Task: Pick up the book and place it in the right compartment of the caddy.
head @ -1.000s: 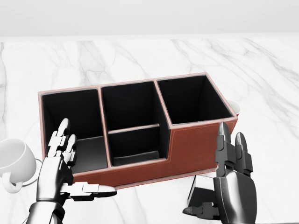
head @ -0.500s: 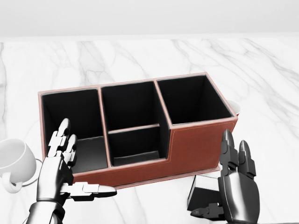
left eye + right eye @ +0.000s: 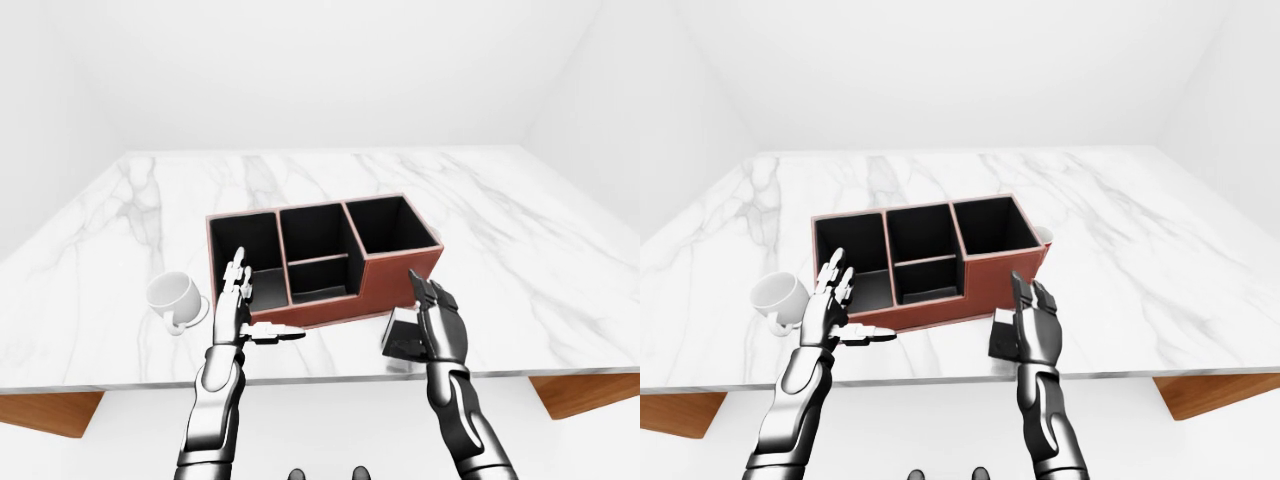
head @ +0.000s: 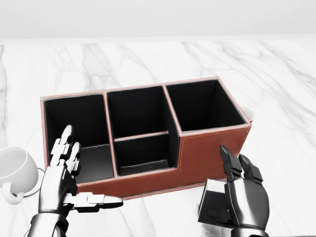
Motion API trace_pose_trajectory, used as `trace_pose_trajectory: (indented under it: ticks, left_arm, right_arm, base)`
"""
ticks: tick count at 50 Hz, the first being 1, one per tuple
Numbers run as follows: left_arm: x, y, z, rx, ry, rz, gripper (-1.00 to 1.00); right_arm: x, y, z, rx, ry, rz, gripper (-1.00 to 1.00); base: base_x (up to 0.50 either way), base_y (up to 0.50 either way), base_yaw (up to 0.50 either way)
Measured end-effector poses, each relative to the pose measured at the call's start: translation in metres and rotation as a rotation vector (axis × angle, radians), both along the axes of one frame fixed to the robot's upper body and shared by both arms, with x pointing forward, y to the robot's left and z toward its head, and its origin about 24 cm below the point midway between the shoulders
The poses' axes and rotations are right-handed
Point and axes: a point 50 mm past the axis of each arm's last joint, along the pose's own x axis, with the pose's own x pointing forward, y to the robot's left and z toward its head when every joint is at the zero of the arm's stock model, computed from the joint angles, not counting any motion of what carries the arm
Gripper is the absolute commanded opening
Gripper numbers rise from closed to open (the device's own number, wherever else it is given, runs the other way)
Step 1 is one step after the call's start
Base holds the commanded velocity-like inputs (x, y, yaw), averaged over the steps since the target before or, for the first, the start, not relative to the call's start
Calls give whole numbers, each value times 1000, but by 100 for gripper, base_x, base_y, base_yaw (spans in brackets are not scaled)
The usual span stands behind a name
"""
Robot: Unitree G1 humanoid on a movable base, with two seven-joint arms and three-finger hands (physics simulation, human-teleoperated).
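A: Right robot hand (image 4: 240,197) lower than a second ago, fingers now curling over the dark book (image 4: 213,203); wrapped round its right edge, not yet clearly clamped.
B: Book upright on tabletop (image 4: 286,89), at 5 o'clock from caddy (image 4: 207,153). Grasp likely starting; right compartment (image 4: 202,104) empty.
A: Left robot hand (image 4: 64,173) spread open, holding nothing.
B: Count: one book, one caddy, four compartments, one mug (image 3: 175,298), a second white rim (image 4: 248,114) at caddy's 3 o'clock.

Right hand settles lower onto the book

Over the last second the right hand (image 4: 243,200) has dropped and tipped toward the dark book (image 4: 212,200), its fingers (image 4: 232,160) now curling at the book's right edge instead of pointing upright.
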Motion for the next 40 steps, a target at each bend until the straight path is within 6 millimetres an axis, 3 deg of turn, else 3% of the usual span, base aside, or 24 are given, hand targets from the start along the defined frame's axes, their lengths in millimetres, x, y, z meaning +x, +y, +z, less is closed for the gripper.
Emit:
trace_pose_trajectory:
  ticks: [1,40]
  left_arm:
    - [0,0,0,0,0,1,100]
    - [1,1,0,2,-1,14,100]
  right_arm:
    - [1,0,0,-2,0,0,-100]
    - [-14,3,3,37,15,70,-100]
  base:
    - [0,0,0]
    - [0,0,0]
